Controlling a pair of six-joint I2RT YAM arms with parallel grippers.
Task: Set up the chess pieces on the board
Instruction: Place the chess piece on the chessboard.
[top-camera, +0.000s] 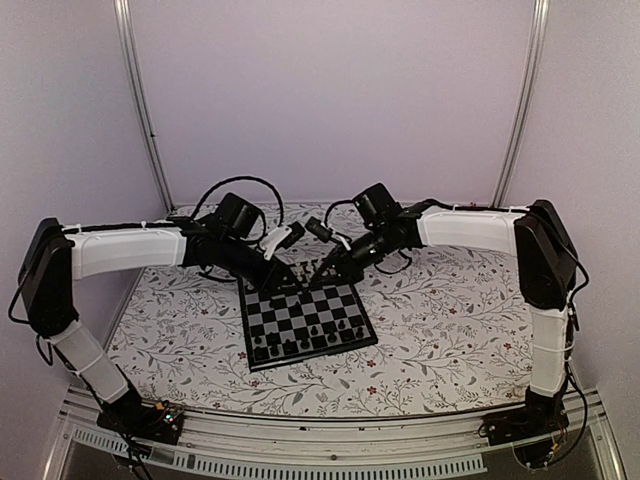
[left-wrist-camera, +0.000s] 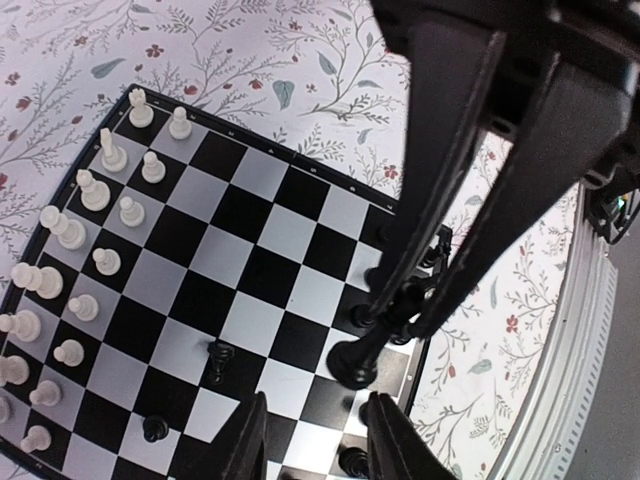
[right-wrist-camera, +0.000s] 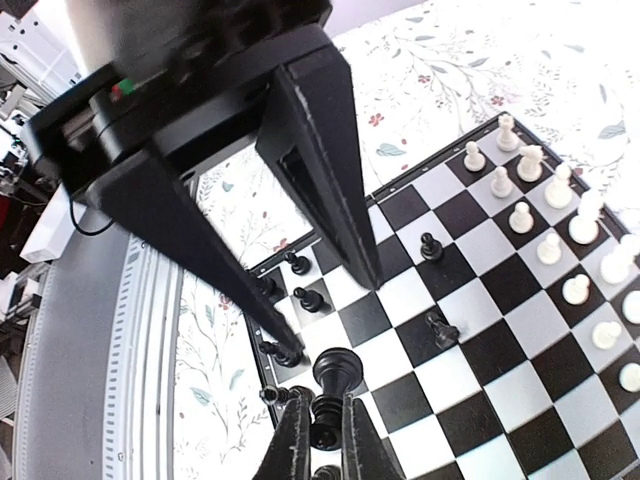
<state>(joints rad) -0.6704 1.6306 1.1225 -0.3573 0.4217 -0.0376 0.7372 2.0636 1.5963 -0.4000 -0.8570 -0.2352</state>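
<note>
The board (top-camera: 345, 297) lies mid-table with both grippers above its far half. My right gripper (right-wrist-camera: 326, 440) is shut on a tall black piece (right-wrist-camera: 336, 378), gripped by its upper part with its round base just over the squares at the board's black-side edge. The same piece (left-wrist-camera: 362, 358) shows in the left wrist view between the right arm's fingers (left-wrist-camera: 432, 190). My left gripper (left-wrist-camera: 315, 440) is open and empty, hovering over the board (left-wrist-camera: 250, 260) close beside it. White pieces (left-wrist-camera: 95, 190) stand in two rows. Several black pieces (right-wrist-camera: 310, 298) stand near the edge, and one (right-wrist-camera: 442, 328) stands mid-board.
The floral tabletop (top-camera: 450, 310) surrounds the board. The left arm's fingers (right-wrist-camera: 330, 170) cross the right wrist view just above the held piece. Black pieces (top-camera: 300, 343) fill the board's near rows. A metal rail (top-camera: 330, 440) runs along the table's near edge.
</note>
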